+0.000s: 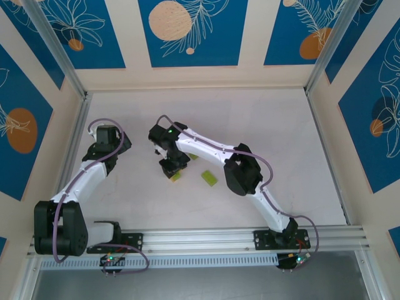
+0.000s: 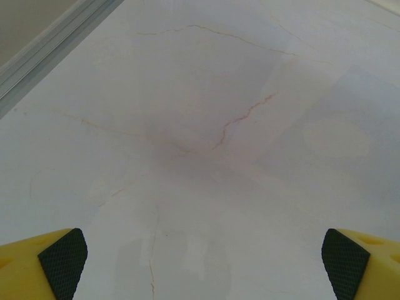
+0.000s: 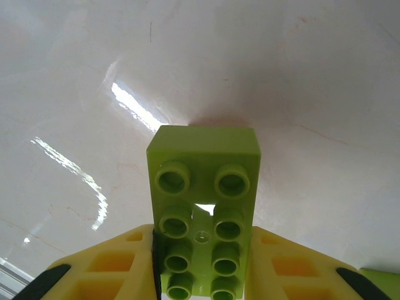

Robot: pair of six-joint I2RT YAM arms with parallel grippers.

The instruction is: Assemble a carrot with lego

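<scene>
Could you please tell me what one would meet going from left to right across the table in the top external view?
The left end effector, open → the right end effector, shut on a lime-green brick → a small lime-green piece → a loose lime-green brick.

Table [image 1: 294, 137] rt clear; brick [image 1: 209, 178] ctr.
</scene>
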